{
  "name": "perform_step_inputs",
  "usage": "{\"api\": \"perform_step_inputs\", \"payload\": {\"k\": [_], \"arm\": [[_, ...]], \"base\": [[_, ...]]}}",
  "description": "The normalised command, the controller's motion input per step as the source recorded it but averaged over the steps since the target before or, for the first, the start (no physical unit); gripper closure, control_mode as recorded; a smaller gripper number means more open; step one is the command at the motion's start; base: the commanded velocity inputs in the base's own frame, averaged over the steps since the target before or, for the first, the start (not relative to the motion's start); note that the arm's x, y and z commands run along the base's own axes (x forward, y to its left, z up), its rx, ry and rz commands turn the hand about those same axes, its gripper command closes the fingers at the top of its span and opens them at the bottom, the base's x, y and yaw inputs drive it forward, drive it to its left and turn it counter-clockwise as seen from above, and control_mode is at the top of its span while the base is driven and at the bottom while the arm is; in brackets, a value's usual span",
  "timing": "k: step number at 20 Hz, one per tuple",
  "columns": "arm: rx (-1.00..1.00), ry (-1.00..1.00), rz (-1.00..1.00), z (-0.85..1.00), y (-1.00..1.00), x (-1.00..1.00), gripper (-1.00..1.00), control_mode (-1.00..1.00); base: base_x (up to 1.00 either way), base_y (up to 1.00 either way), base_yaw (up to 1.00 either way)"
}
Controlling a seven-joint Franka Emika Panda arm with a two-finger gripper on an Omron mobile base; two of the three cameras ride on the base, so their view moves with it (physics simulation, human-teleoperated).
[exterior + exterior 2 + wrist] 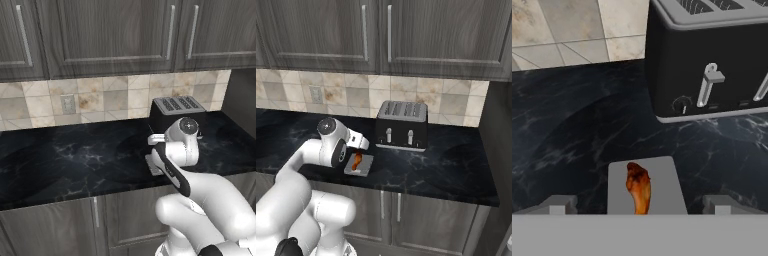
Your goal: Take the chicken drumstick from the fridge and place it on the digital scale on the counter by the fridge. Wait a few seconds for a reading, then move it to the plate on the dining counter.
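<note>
Resting on the digital scale (646,186) is the chicken drumstick (639,188) — orange-brown, lying lengthwise on the flat grey slab, nothing gripping it. And look at the gripper (640,205): its two finger tips (558,205) stand wide apart, one on either side of the scale, the meat sitting free between them. From the right base view the drumstick (357,160) shows as a small orange streak on the scale (360,165), tucked just beside the white hand at the front edge of the counter (446,160). Behind the scale, a little further along the black marble, stands the black toaster (712,60) with its silver levers, apart from the slab. In the left base view the arm's wrist covers most of that spot — only a pale corner of the scale (150,164) peeks out, with the toaster (175,112) just behind. Beige tile backsplash (100,100) runs behind, dark wood-grain cabinets (110,30) above.
</note>
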Motion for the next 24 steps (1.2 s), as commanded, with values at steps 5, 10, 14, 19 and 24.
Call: {"api": "perform_step_inputs", "payload": {"k": [5,10,14,19,24], "arm": [[0.00,0.01,0.00,0.00,0.00,0.00,-1.00,-1.00],[0.00,0.02,0.00,0.00,0.00,0.00,-1.00,-1.00],[0.00,0.01,0.00,0.00,0.00,0.00,-1.00,-1.00],[0.00,0.02,0.00,0.00,0.00,0.00,-1.00,-1.00],[0.00,0.03,0.00,0.00,0.00,0.00,-1.00,-1.00]], "base": [[0.00,0.00,0.00],[0.00,0.00,0.00],[0.00,0.00,0.00],[0.00,0.00,0.00],[0.00,0.00,0.00]]}}
